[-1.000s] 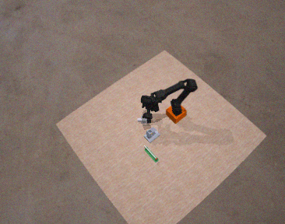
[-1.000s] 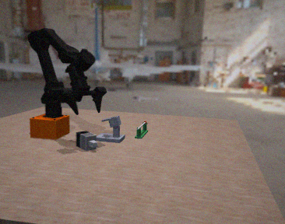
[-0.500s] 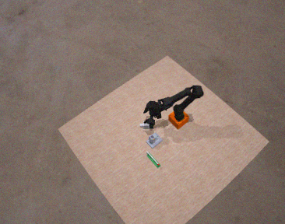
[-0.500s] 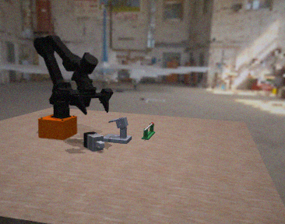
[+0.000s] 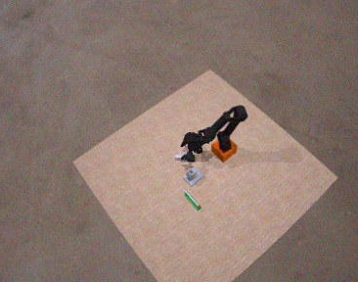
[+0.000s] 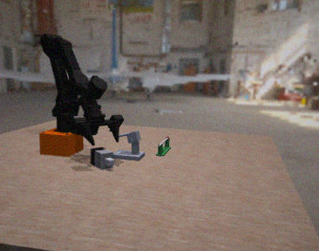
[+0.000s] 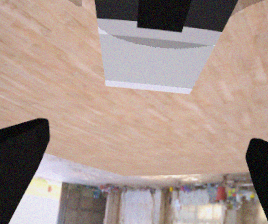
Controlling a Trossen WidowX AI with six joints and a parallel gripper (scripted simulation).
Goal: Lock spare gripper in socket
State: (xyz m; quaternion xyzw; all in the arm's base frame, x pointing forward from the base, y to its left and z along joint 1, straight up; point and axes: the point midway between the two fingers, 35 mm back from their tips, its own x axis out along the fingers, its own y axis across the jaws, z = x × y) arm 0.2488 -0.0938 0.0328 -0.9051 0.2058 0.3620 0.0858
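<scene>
Two fingers of the pincer [image 6: 103, 131] spread wide, empty, above the spare gripper [image 6: 102, 158].
</scene>
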